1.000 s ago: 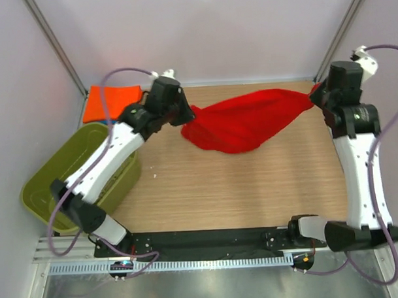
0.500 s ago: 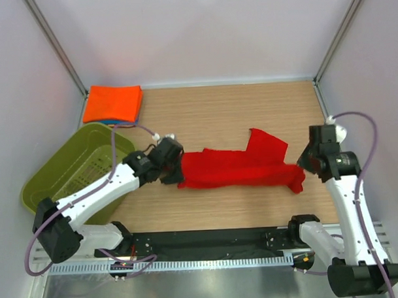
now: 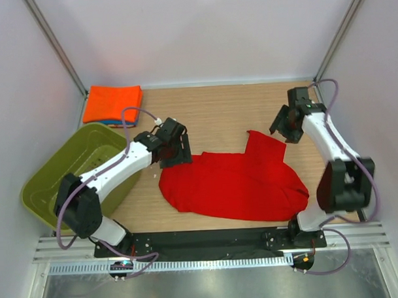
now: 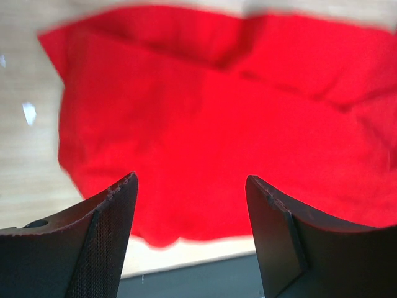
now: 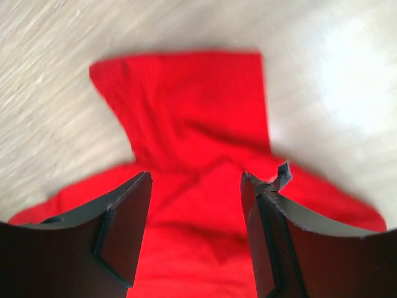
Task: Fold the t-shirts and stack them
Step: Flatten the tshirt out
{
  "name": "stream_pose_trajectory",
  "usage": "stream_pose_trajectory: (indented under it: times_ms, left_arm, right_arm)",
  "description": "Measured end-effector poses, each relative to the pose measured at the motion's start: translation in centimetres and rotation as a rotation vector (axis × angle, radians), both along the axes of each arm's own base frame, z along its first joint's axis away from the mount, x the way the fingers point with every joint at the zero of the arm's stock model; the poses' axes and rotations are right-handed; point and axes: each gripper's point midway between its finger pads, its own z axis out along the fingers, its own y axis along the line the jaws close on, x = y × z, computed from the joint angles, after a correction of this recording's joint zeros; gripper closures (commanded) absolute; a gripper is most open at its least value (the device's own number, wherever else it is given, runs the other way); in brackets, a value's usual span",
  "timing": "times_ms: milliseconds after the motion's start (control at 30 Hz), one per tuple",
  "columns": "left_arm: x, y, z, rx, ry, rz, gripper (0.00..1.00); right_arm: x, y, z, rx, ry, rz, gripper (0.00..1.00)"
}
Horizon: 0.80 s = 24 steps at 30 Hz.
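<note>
Red t-shirt point(image 3: 233, 187): spread, rumpled, near-centre of worktop point(image 3: 211, 112), long axis left to right, one sleeve pointing far. Left claw point(image 3: 178, 152), wide and empty, hovers at its far-left corner. Right claw point(image 3: 282, 128), wide and empty, is just beyond the sleeve.

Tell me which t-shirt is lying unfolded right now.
The red t-shirt, spread loose in the middle of the table. The orange t-shirt sits neatly folded in the far left corner, atop the blue t-shirt, which shows only an edge.
</note>
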Motion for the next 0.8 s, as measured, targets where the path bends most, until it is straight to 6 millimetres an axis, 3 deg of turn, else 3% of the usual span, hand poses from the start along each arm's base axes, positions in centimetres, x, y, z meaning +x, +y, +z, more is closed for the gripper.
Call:
stream_pose_trajectory:
  times_ms: [133,233,533,800]
  left_arm:
    - [2.7,0.7,-1.8,0.017,0.033,0.025,0.29]
    - [3.9,1.1,-2.6,0.017,0.064,0.030,0.29]
    - [8.3,1.2,-3.3,0.030,0.071,0.045,0.31]
    - [8.9,2.3,-5.7,0.073,0.128,0.060,0.32]
  right_arm:
    - [6.3,-0.1,-4.6,-0.027,0.083,0.059,0.33]
    - [8.1,-1.2,-7.3,-0.057,0.140,0.059,0.33]
    - [8.3,-6.0,-9.9,-0.062,0.184,-0.050,0.36]
    - [7.2,-6.0,-12.8,-0.026,0.204,-0.073,0.44]
